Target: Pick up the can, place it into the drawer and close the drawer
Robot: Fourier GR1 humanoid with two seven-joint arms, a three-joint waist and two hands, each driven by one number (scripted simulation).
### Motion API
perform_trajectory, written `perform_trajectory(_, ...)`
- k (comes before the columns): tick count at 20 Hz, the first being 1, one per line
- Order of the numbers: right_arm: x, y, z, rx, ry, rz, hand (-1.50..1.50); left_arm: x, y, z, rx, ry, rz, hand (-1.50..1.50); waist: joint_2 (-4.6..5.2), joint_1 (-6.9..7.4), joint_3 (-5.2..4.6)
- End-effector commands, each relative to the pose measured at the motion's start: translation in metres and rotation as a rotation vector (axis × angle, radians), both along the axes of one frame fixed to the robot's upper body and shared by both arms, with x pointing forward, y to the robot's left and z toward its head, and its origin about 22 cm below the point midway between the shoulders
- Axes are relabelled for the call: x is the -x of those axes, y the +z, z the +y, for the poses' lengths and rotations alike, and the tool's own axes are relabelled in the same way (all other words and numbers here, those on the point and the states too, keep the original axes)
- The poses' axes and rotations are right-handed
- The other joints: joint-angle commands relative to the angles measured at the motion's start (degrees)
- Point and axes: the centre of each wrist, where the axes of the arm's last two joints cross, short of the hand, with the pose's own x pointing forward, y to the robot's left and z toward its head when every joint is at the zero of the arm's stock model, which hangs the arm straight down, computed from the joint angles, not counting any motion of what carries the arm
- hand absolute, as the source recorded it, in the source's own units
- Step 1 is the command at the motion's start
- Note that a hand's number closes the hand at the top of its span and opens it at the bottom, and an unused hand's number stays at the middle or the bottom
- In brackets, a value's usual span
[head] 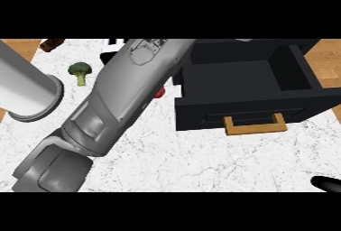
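One red sliver of can shows beside left forearm; right hand open or closed, cannot tell.

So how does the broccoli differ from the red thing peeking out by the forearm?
The broccoli is green and fully visible; the red thing shows only a sliver, the rest hidden behind the grey forearm. The broccoli lies to the forearm's left, away from the drawer; the red thing sits just beside the drawer's front corner. Both are on the white counter, outside the drawer.
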Motion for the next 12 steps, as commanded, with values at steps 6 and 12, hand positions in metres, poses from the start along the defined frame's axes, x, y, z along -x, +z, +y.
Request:
perform_trajectory(6, -0.02, 0.004, -0.006, 0.019, 0.009, -0.004, -1.5, -0.006, -0.008, -0.004, -0.039, 0.073, -0.006, 1.5, 0.46, -0.73, 0.04)
perform_trajectory(12, -0.013, 0.005, 0.004, 0.02, 0.041, -0.003, -1.5, -0.005, -0.004, -0.01, -0.04, 0.175, -0.056, -1.5, 0.65, -2.66, 0.09)
